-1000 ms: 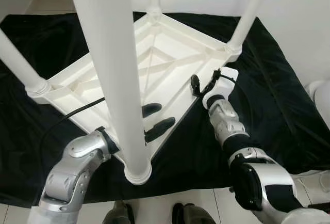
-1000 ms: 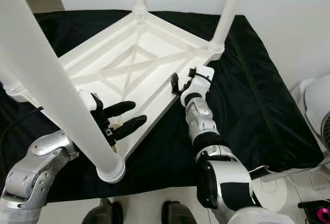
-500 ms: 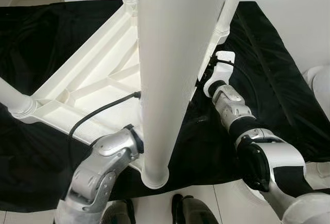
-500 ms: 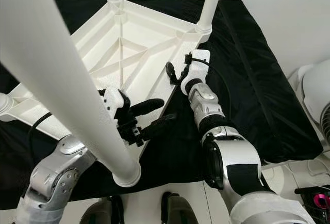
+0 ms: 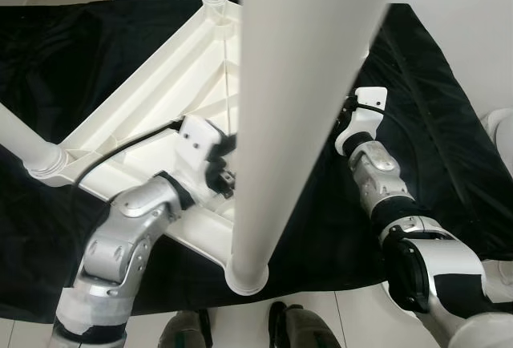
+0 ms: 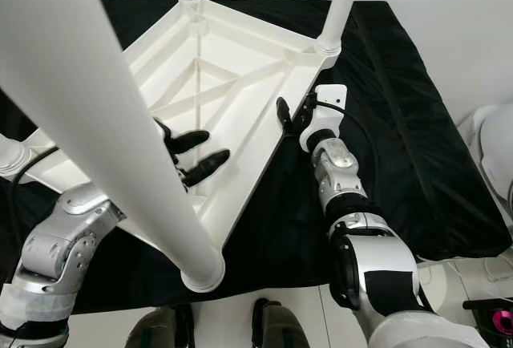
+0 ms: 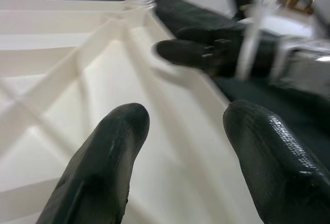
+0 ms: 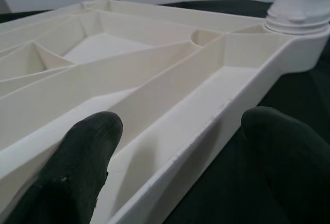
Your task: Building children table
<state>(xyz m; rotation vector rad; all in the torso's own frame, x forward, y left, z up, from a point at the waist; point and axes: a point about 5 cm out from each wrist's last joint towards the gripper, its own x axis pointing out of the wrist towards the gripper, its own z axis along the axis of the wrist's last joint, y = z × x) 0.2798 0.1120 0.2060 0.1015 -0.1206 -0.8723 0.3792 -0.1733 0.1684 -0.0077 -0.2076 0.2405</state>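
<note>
The upturned white table [image 6: 232, 83] is straddled at its rim by the right pincer [image 6: 292, 113], spread open. The left pincer [image 6: 196, 155], at 8 o'clock from it, is held open and empty over the ribbed underside.

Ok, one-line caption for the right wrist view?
Right hand open astride the rim of the upturned white table on black cloth.

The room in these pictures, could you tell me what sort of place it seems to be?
Probably a room in a home, used as an assembly spot. A white plastic children's table lies upside down, legs up, on a black cloth spread over a raised table top above a pale tiled floor, beside a plain white wall.
</note>
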